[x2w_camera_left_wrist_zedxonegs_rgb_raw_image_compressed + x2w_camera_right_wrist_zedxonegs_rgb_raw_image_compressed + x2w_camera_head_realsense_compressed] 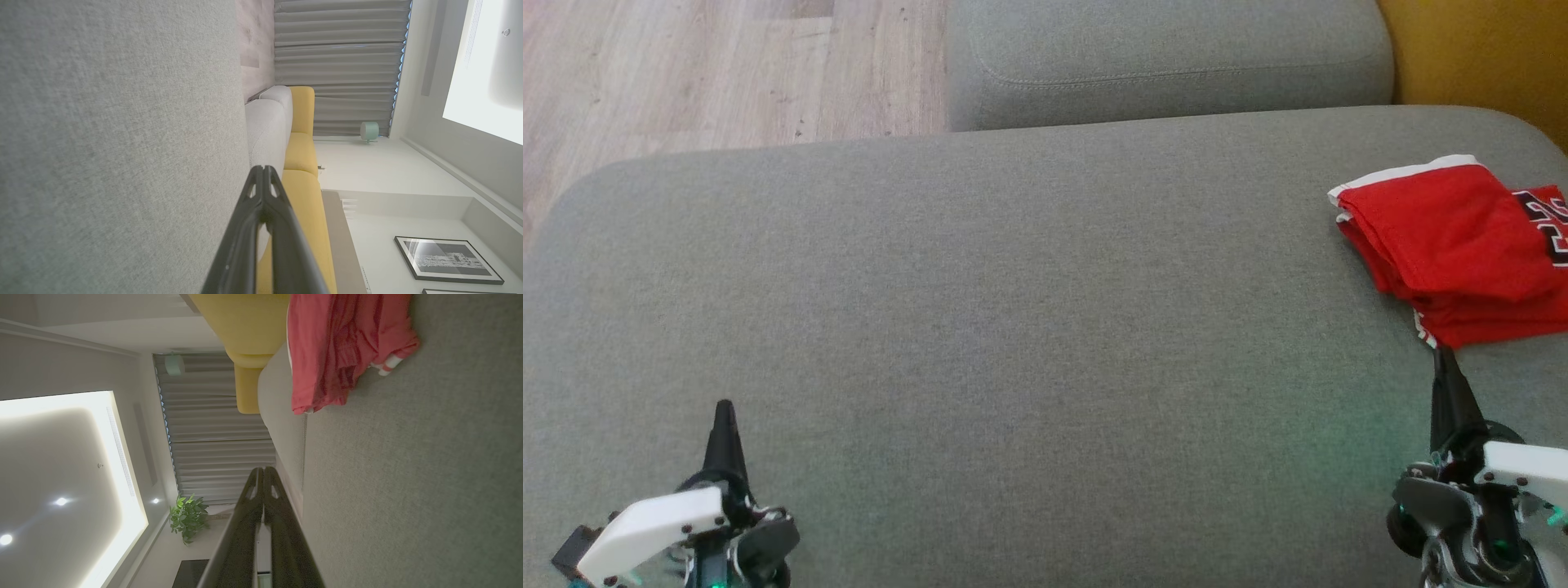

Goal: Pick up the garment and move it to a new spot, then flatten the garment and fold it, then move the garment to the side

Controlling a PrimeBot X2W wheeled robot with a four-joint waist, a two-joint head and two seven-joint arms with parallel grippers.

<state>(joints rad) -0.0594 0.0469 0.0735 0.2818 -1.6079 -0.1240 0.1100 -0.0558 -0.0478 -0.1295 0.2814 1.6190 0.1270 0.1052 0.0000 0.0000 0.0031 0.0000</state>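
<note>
The garment (pixel 1454 245) is a red jersey with white trim, folded into a compact stack at the far right of the grey sofa seat (pixel 1013 327). It also shows in the right wrist view as a red bundle (pixel 339 347) at the top. My right gripper (pixel 1444 359) is shut and empty, its tip just short of the garment's near edge. At the lower left my left gripper (pixel 723 412) is shut too, holding nothing, far from the garment. Both grippers' fingers press together in the wrist views, left (pixel 263 169) and right (pixel 263 470).
A grey backrest cushion (pixel 1168 61) lies beyond the seat. Wood floor (pixel 686 73) shows at the upper left. A yellow sofa part (pixel 1478 49) borders the upper right. The seat's edge curves down at the left.
</note>
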